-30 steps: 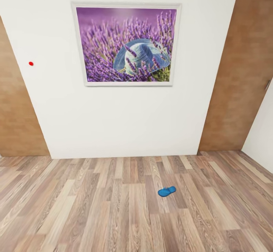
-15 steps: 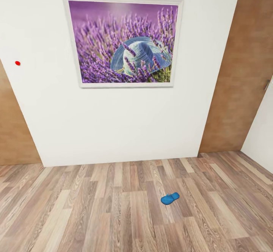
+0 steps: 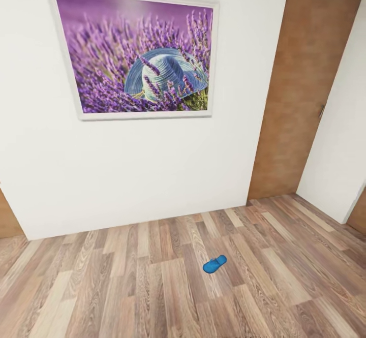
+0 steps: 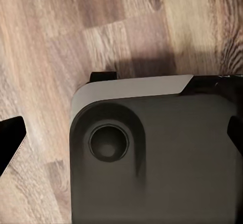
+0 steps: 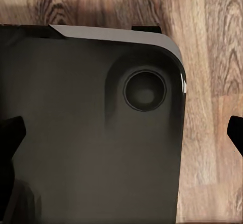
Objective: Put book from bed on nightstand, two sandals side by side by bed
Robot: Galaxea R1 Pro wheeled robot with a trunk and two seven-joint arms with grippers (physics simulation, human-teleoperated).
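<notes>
One bright blue sandal [image 3: 214, 264] lies flat on the light-brown plank floor [image 3: 127, 287], a short way out from the white wall. Above it hangs the framed lavender picture [image 3: 134, 53] of the bedroom. The other sandal, the book, the bed and the nightstand are out of view. In the left wrist view my left gripper [image 4: 121, 140] is open, its dark fingertips [image 4: 11, 140] at the picture's edges over my own dark base. My right gripper [image 5: 124, 138] is open in the same way, with nothing between its fingertips [image 5: 11, 143].
A brown wooden door [image 3: 300, 84] stands to the right of the white wall [image 3: 127, 175], with another white wall [image 3: 338, 140] beyond it. My grey-and-black base [image 4: 152, 158] sits on the planks under both wrists.
The head camera has moved nearer and turned right: the picture and wall slid left and the door came further into view. The sandal has stayed in its place on the floor.
</notes>
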